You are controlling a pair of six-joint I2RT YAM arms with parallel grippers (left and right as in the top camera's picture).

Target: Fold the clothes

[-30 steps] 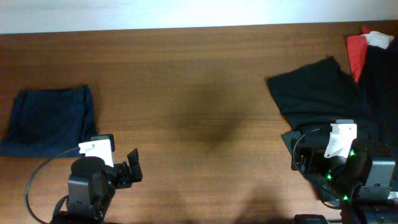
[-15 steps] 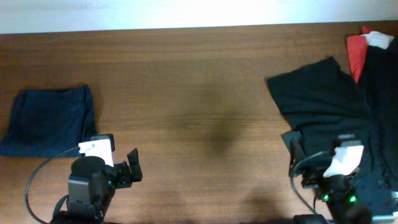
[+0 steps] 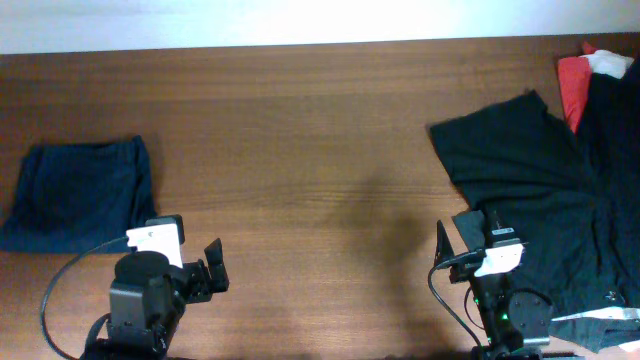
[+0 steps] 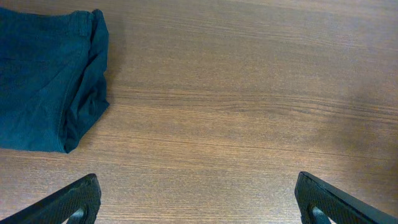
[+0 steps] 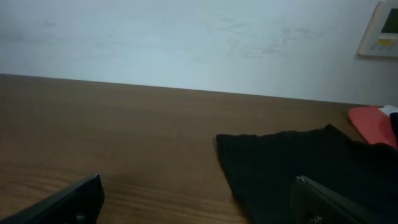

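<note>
Pointing level, right claw [image 5: 199, 208] gapes toward black garment [image 5: 298, 162].

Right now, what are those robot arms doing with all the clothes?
Two robot arms are folding clothes on a wooden table. A navy blue piece lies folded on the left, beside the left gripper, which is open and empty. On the right, black garments lie spread out and unfolded, with a red-and-white piece at the far corner. The right gripper is open at the near edge of the black garments, holding nothing.
</note>
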